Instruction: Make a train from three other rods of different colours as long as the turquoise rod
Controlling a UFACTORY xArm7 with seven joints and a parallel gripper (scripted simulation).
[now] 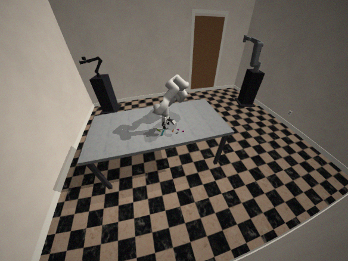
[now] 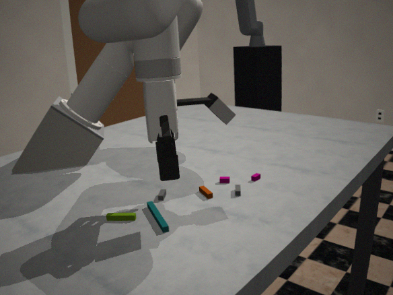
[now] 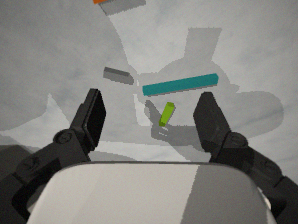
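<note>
My gripper [image 2: 169,178] [image 3: 150,102] is open and empty, above the table behind the turquoise rod, fingers seen edge-on in the exterior view. The turquoise rod [image 2: 157,216] [image 3: 180,84] lies flat. The lime rod [image 2: 121,217] [image 3: 167,115] lies left of it in the exterior view, apart from it. One grey rod [image 2: 162,194] [image 3: 117,74] lies just behind the turquoise rod. The orange rod [image 2: 205,192] [image 1: 173,130] lies farther right. A second grey rod [image 2: 237,190] and two magenta rods, one [image 2: 225,180] nearer the orange rod and one [image 2: 256,177] at the far right, lie apart. No rods touch.
The grey-white table [image 1: 119,143] [image 2: 313,158] carries the rods near its middle. The arm's shadow falls across the lime and turquoise rods. Two other arms stand on black pedestals [image 1: 105,92] [image 1: 252,86] off the table.
</note>
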